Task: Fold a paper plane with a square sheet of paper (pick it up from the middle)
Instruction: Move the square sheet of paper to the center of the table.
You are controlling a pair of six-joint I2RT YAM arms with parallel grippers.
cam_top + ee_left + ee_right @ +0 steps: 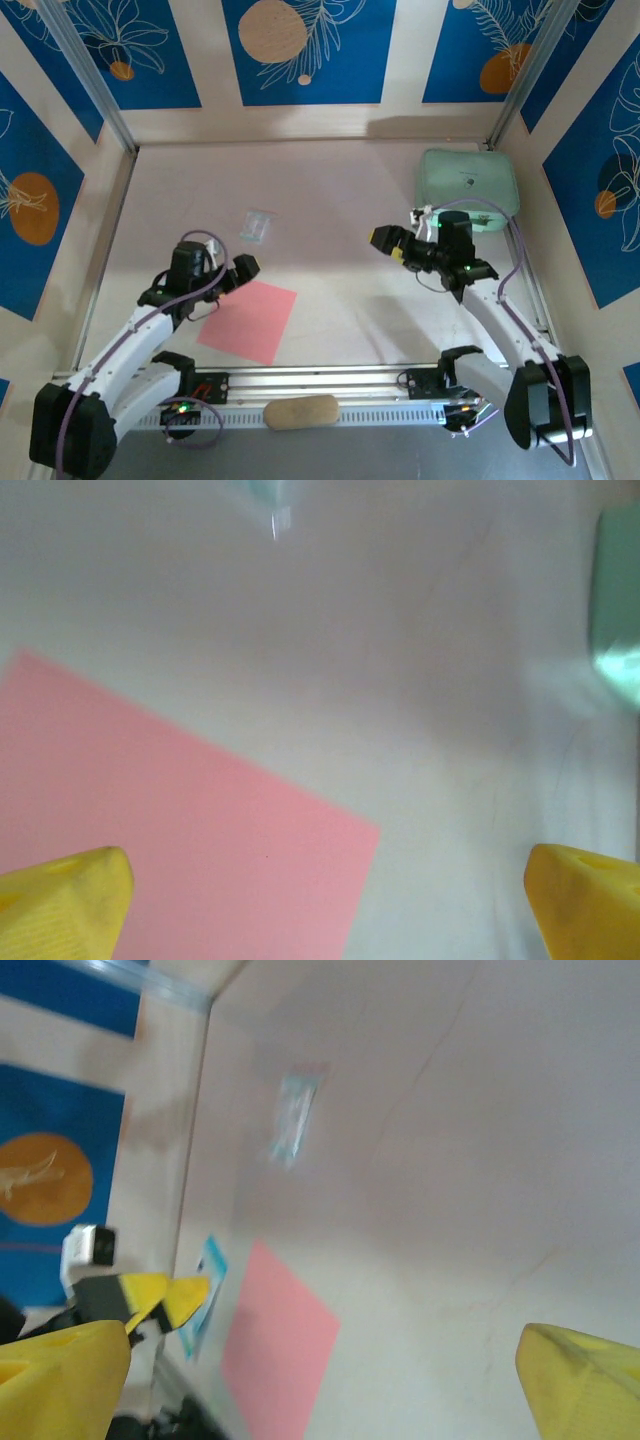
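Sheet (pixel 248 320) flat at lower left. My left gripper (pixel 232 270) and right gripper (pixel 392 245) gape empty; I risk sliding it when pinching.

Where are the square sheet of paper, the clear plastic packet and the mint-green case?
square sheet of paper (pixel 248 320): top external view, centre of the sheet.
clear plastic packet (pixel 258 225): top external view, middle of the packet.
mint-green case (pixel 468 180): top external view, centre of its top face.
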